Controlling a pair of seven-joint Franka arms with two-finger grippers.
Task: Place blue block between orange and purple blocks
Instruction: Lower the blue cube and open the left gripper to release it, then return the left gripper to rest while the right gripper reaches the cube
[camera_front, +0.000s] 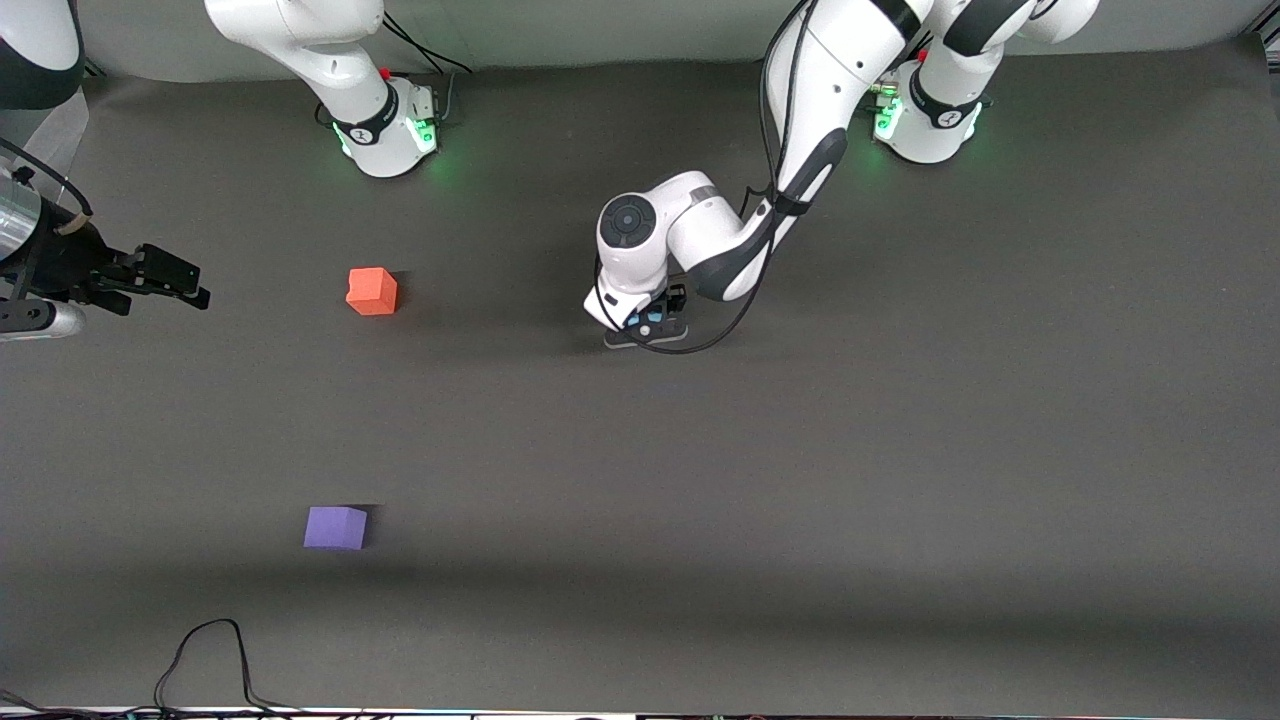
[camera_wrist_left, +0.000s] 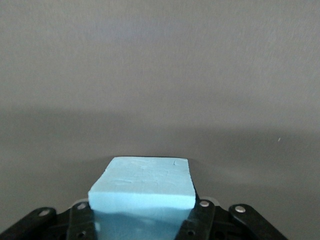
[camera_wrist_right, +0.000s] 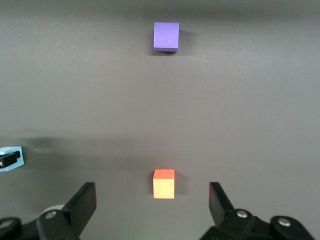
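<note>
My left gripper (camera_front: 652, 328) hangs low over the middle of the table and is shut on the blue block (camera_front: 648, 318). In the left wrist view the blue block (camera_wrist_left: 142, 182) sits between the fingers of the left gripper (camera_wrist_left: 142, 222). The orange block (camera_front: 372, 291) lies toward the right arm's end. The purple block (camera_front: 336, 527) lies nearer the front camera than the orange one. My right gripper (camera_front: 190, 283) waits open and empty at the right arm's end. In the right wrist view the right gripper (camera_wrist_right: 151, 192) frames the orange block (camera_wrist_right: 164, 183), with the purple block (camera_wrist_right: 166, 36) and the blue block (camera_wrist_right: 11, 159) in sight.
The dark grey table mat (camera_front: 900, 450) carries only the three blocks. A black cable (camera_front: 205, 655) loops over the table's front edge near the right arm's end. The two arm bases (camera_front: 390, 130) (camera_front: 925, 120) stand along the edge farthest from the front camera.
</note>
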